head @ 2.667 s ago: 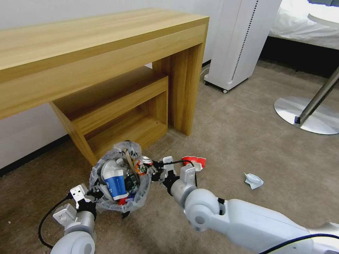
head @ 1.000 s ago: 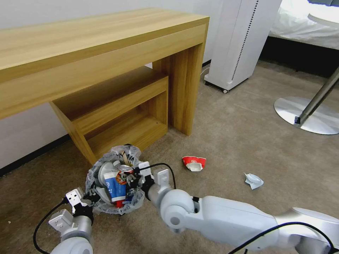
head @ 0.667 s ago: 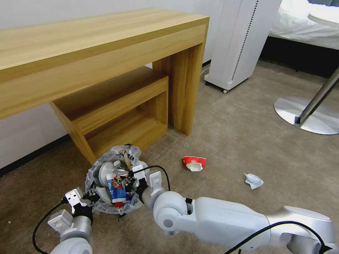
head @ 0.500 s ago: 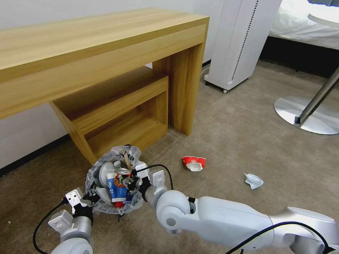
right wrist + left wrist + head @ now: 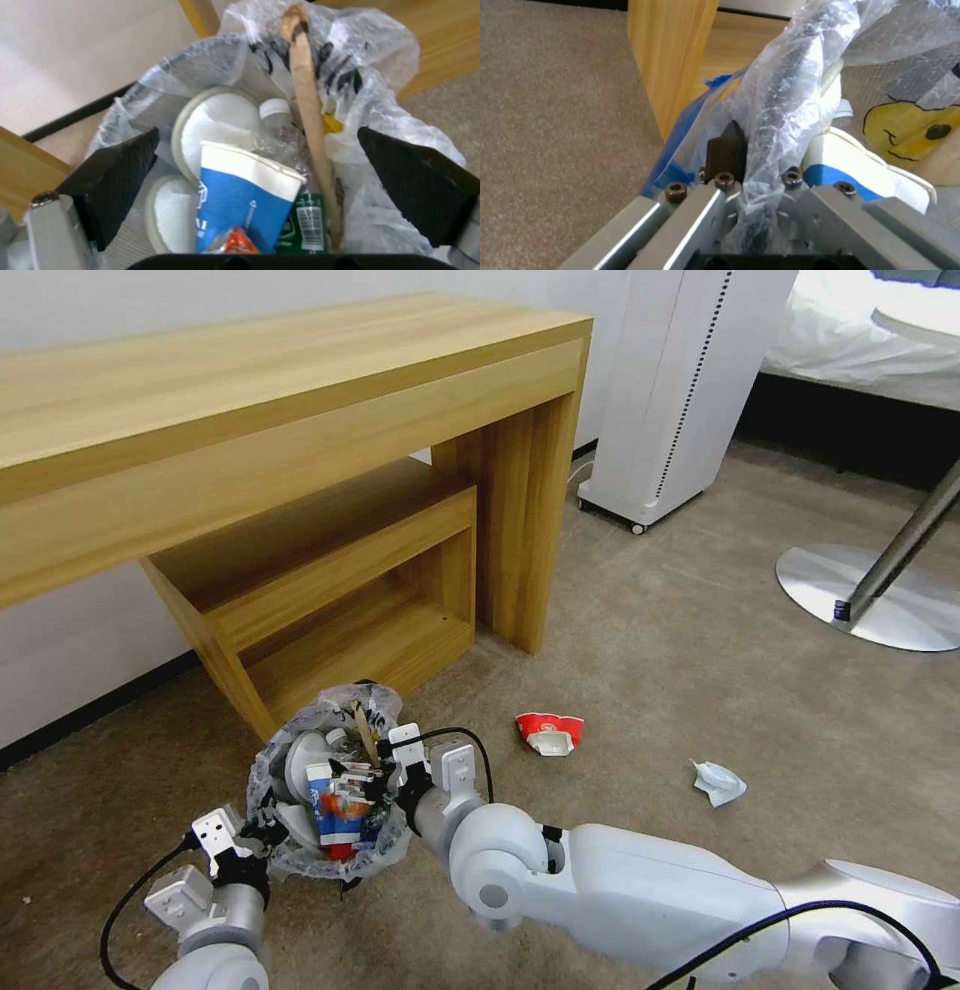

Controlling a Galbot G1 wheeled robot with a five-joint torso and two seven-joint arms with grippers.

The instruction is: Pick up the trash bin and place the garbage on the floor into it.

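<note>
The left gripper (image 5: 262, 823) pinches the rim of the trash bin (image 5: 322, 785), light and crinkly, best held there, while the right gripper (image 5: 362, 782), spread wide, hangs right above it.

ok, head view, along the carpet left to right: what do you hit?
Left gripper on the trash bin rim → right gripper over the bin → red paper → white wrapper → round metal base.

text: "AI" legible | on: blue-and-white paper cup (image 5: 245, 202) | rest of print unreadable
</note>
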